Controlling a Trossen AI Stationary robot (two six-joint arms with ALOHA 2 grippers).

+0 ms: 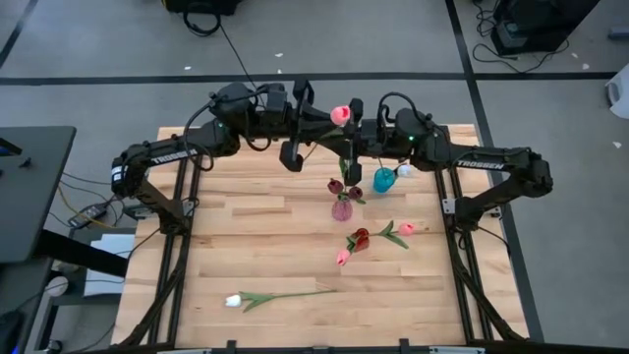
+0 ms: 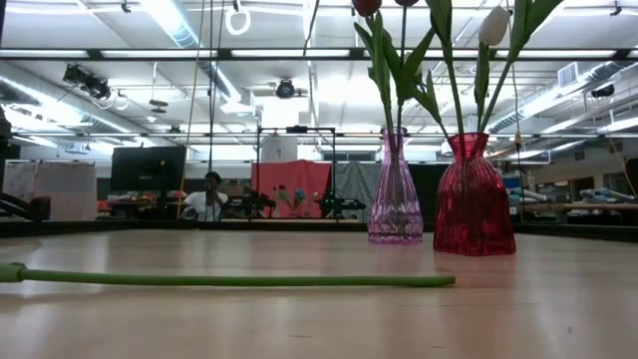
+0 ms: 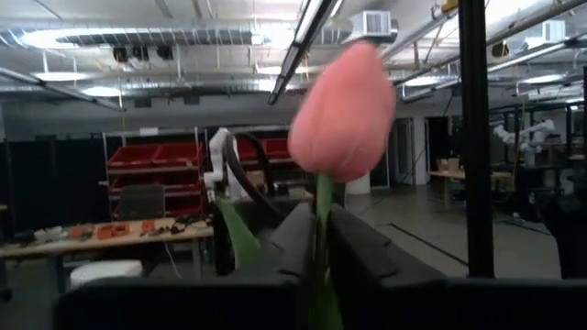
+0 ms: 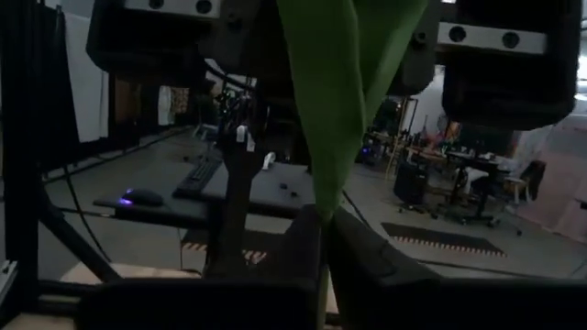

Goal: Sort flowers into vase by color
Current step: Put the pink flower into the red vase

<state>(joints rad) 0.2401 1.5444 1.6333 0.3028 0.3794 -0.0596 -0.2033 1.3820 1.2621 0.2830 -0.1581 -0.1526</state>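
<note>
Left gripper (image 3: 319,220): fingers narrow, pinching the stem of the pink tulip (image 3: 347,110) just under its head. The head fills only part of the left wrist view, so you can see much past it.

Right gripper (image 4: 323,229): fingers also narrow, closed on the same stem lower down. A green leaf covers that view, so the contact is hard to make out.

From above, both grippers meet in the air behind the purple vase (image 1: 341,208), with the stem hanging toward it.

- Purple vase: holds the maroon tulips (image 1: 336,186). The low view cuts off their heads.
- Red vase (image 1: 360,239): just beside the purple vase, on the front side.
- Teal vase (image 1: 383,180): near the purple vase, on the right arm's side. It doesn't show in the low view.
- White tulip (image 1: 234,301): lies flat on the table (image 1: 246,226), well apart from the purple vase.
</note>
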